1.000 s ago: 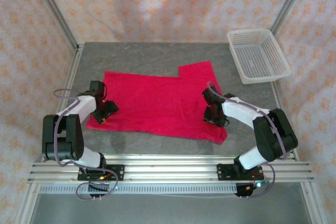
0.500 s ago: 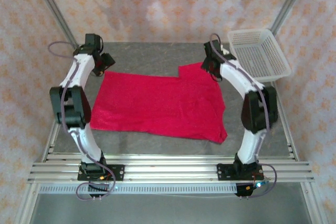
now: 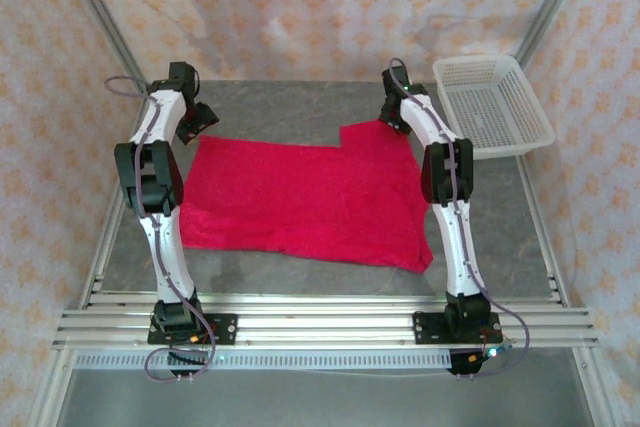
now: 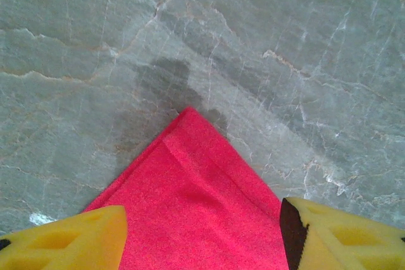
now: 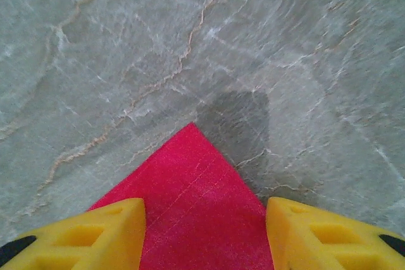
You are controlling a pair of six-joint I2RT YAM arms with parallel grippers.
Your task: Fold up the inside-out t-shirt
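t-shirt [image 3: 305,197] flat on table [image 3: 300,102] | left gripper [image 3: 196,120] fingers apart, 10 o'clock corner | right gripper [image 3: 392,113] fingers apart, 1 o'clock corner

The t-shirt [image 3: 300,197] is lying spread on the worktop [image 3: 280,102]. The basket [image 3: 490,107] is sitting behind it to the right, just apart.

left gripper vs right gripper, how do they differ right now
The left gripper hangs over the t-shirt's far left corner; the right gripper over its far right corner, near the basket. The left gripper's view shows a raised hem fold, the right gripper's a faint stitch line. Both are open.
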